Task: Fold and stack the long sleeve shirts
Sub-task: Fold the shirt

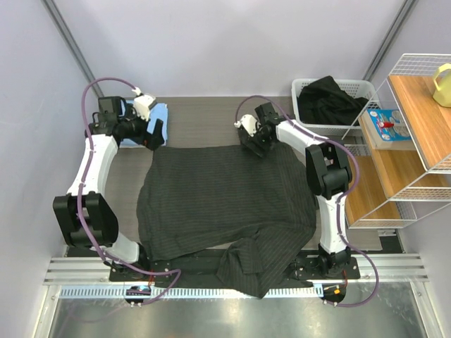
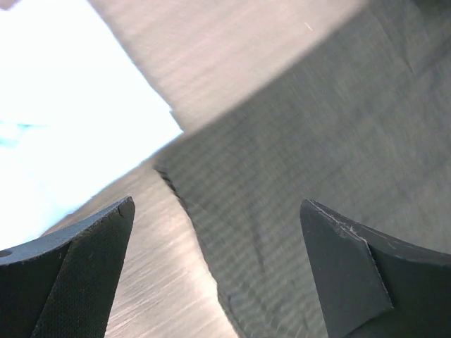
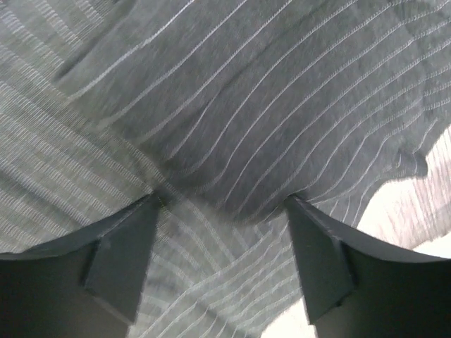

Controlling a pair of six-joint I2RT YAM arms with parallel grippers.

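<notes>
1. The top view is showing the black pinstriped shirt (image 1: 225, 197) lying spread across the middle of the frame on the table (image 1: 204, 116). A loose flap (image 1: 254, 271) is trailing off the near edge at bottom centre, over the mounting rail (image 1: 84, 271).
2. The light blue shirt (image 1: 161, 113) is sitting as a small folded bundle in the upper left of the frame, just beside the dark shirt's far left corner.
3. The left gripper (image 1: 153, 135) is hovering over that corner with its jaws standing wide apart and gripping nothing. Its wrist view is showing the shirt's edge lying on the table below, between the fingers.
4. The right gripper (image 1: 254, 144) is sitting at the shirt's far edge, upper centre. Its jaws are also parted and not pinching, though the fingertips (image 3: 151, 204) appear to be touching the striped cloth.
5. Likely risk: the left jaws, working so near the blue bundle, are liable to catch it along with the dark corner and undo its fold.
6. Likely risk: the right fingertips, resting on the fabric, are in danger of dragging or bunching it if the arm is moving sideways before lifting.
7. Likely risk: the hanging flap is pulling weight toward the bottom of the frame, so any fold could be coming out skewed, or the flap could be snagging on the rail.
8. Likely risk: one arm grasping a single layer while the other is taking two would be twisting the fold line.
</notes>
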